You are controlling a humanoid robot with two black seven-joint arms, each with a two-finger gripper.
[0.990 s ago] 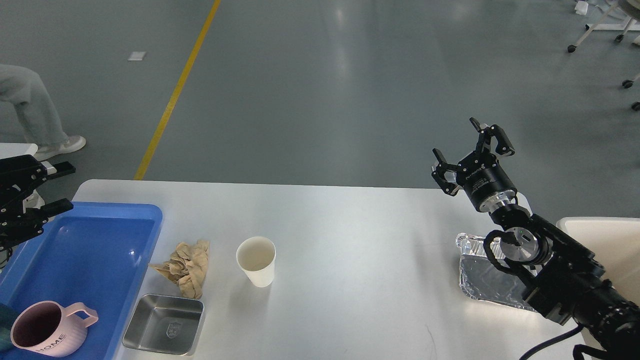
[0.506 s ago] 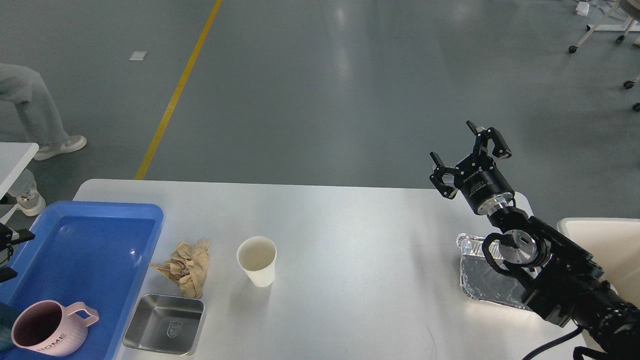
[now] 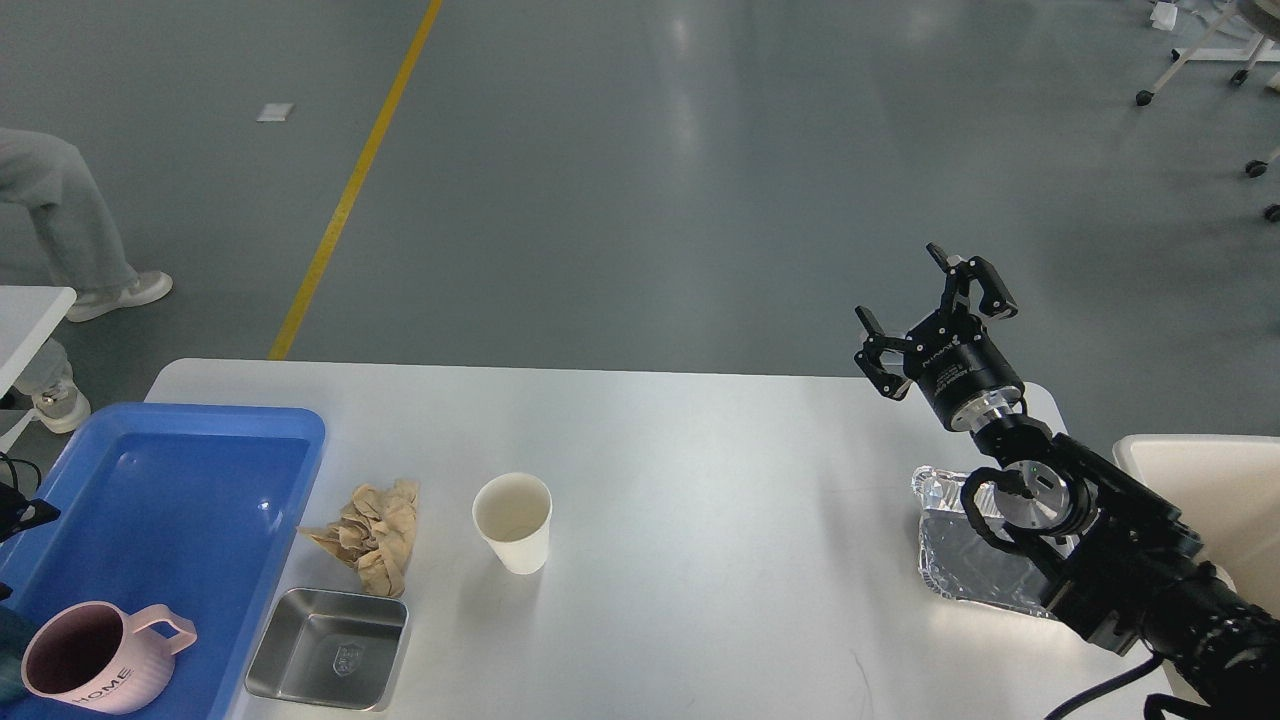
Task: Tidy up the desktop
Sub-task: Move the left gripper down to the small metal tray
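Note:
The desktop (image 3: pixel 700 470) is a wide pale grey-white tabletop. On its left half stand a white paper cup (image 3: pixel 512 520), a crumpled brown paper wad (image 3: pixel 372 535) and a small square steel dish (image 3: pixel 328 648). A foil container (image 3: pixel 950 560) lies at the right, partly hidden behind my right arm. Raised above the table's far right corner, my right gripper (image 3: pixel 915 300) is open and holds nothing. Of my left gripper, only a black sliver (image 3: pixel 18 512) shows at the left edge, beside the blue tray.
A blue tray (image 3: pixel 170 480) sits on the table's left end with a pink mug (image 3: pixel 85 655) in its near corner. A cream bin (image 3: pixel 1210 480) stands off the right edge. A small white table corner (image 3: pixel 30 310) and a person's legs (image 3: pixel 60 215) are at far left.
My left gripper has pulled back leftward and down, from above the blue tray's far corner to almost out of view. The right gripper has drifted slightly left, still open.

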